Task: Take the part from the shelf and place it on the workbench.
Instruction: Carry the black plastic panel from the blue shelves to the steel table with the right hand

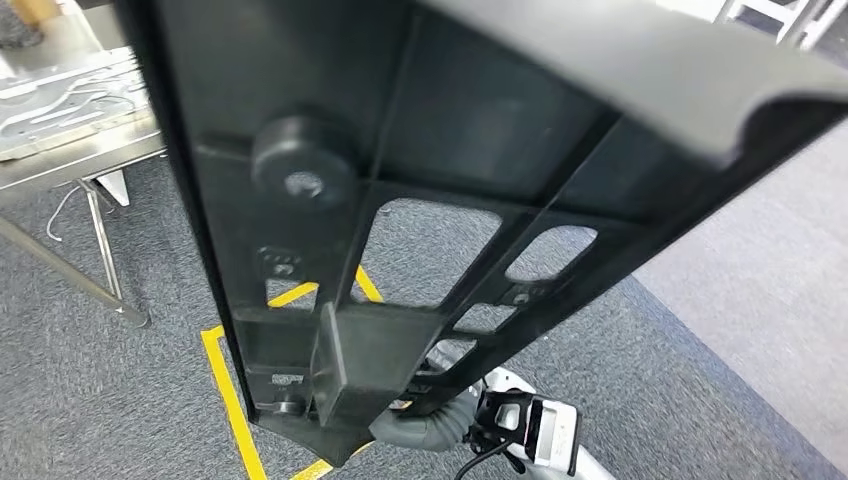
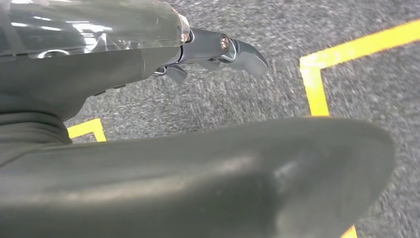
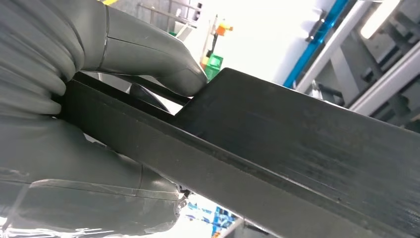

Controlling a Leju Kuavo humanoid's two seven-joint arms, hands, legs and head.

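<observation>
The black part (image 1: 420, 200) runs off the head view's top edge and hides most of the right hand (image 1: 510, 425) beneath it.

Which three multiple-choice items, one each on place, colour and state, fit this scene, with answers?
1. Where is the metal table in the head view? A upper left; B lower right; C centre.
2. What colour is the floor tape? A red; B yellow; C blue.
3. What is the right hand doing? A hanging empty; B gripping the black part; C resting on the table.
A: it stands at the picture's upper left. B: the lines are yellow. B: it clamps the part's edge.
</observation>
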